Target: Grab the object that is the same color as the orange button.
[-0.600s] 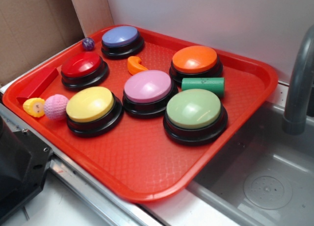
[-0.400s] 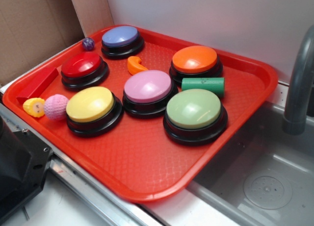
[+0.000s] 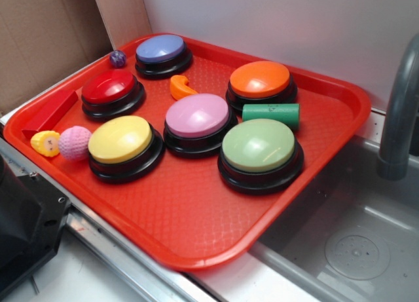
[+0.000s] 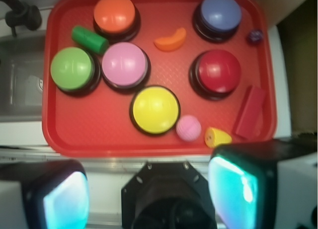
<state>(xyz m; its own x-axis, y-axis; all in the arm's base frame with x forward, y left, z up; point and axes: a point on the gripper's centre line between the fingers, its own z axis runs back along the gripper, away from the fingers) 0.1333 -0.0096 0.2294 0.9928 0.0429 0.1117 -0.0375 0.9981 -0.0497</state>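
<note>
On a red tray sit six dome buttons. Toward the back, the small curved orange piece lies flat between the blue button and the pink button, apart from both. Farther right stands the orange button, with a green cylinder just in front of it. From the wrist view, the gripper hangs above the tray's near edge, fingers spread wide, holding nothing.
</note>
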